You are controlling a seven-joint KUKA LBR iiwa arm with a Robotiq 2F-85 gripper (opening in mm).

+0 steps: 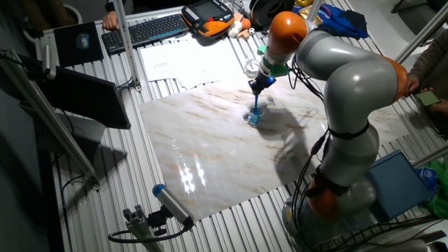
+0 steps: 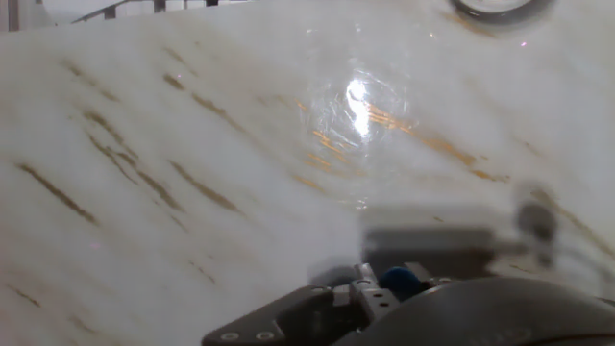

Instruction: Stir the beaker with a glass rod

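Note:
In the fixed view the beaker (image 1: 253, 117), a tiny blue-tinted glass cup, stands upright on the marble slab (image 1: 210, 147), right of its middle. The glass rod (image 1: 257, 103), thin and light blue, runs from my gripper (image 1: 260, 87) straight down into the beaker. My gripper hangs just above the beaker and is shut on the rod's upper end. The hand view shows mostly blurred marble with a bright glare; only dark gripper parts with a blue spot (image 2: 397, 281) show at the bottom edge. Beaker and rod cannot be made out there.
An untinted clear glass vessel (image 1: 250, 67) stands behind the beaker at the slab's far edge; its rim (image 2: 500, 8) shows in the hand view. Papers (image 1: 178, 56), a keyboard (image 1: 143, 29), an orange pendant (image 1: 208, 17) and a blue cloth (image 1: 343, 21) lie at the back. A blue-tipped device is mounted on a post at the front.

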